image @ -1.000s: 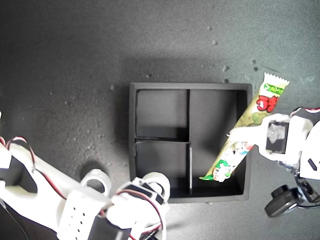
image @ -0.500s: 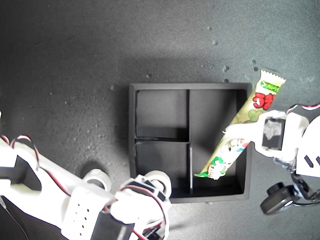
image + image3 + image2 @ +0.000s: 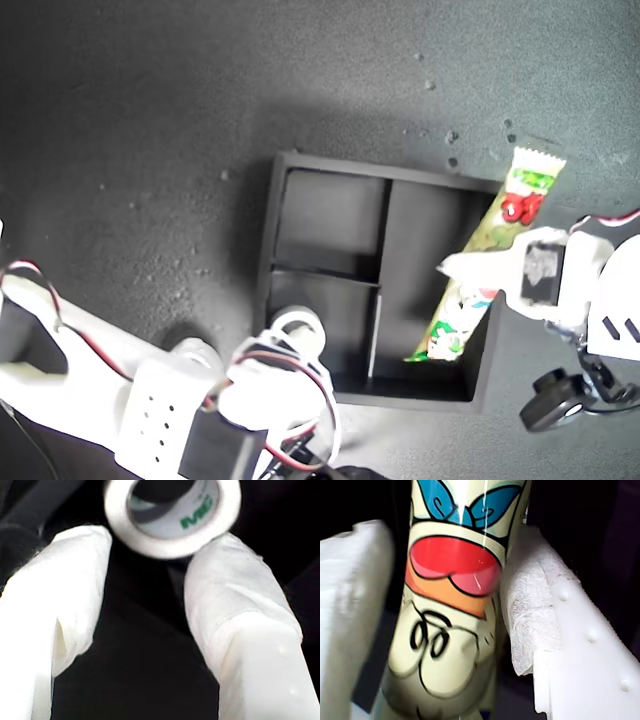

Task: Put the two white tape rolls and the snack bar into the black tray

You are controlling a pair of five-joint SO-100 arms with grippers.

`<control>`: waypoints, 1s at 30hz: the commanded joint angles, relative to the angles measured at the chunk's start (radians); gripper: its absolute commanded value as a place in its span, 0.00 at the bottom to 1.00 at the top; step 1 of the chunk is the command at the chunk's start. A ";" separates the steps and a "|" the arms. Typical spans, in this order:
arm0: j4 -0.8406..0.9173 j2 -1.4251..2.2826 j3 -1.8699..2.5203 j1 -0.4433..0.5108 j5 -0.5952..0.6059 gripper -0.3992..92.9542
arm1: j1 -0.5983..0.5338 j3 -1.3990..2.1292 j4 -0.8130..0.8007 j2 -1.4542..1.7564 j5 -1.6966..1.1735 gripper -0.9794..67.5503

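The black tray point(image 3: 272, 232) sits mid-table, skewed and tilted. The snack bar point(image 3: 503, 222) leans steeply, its lower end in the tray's long compartment and its upper end past the wall at the exterior view's right. My first gripper point(image 3: 472, 277) is shut on the snack bar point(image 3: 451, 605) at mid-length, with padded fingers point(image 3: 532, 615) on both sides. A white tape roll point(image 3: 297, 326) hangs at the small compartment nearest the exterior view's bottom, held at the tips of my second gripper point(image 3: 285, 345). The roll point(image 3: 170, 517) sits at the tips of the pads point(image 3: 225, 580). A second tape roll point(image 3: 193, 351) lies outside the tray, partly hidden by the arm.
The dark table carries small crumbs point(image 3: 451, 135) beyond the tray's far wall. The second arm's white body point(image 3: 150, 420) fills the exterior view's lower left. A black knob point(image 3: 555, 398) on the first arm sits beside the tray's corner at the exterior view's lower right.
The tray has shifted and turned. The second gripper moved the tape roll inward over the tray. The snack bar stands steeper.
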 commanded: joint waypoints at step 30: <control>0.000 0.069 0.207 0.357 -0.749 0.23 | -0.029 -1.244 1.019 0.002 0.597 0.01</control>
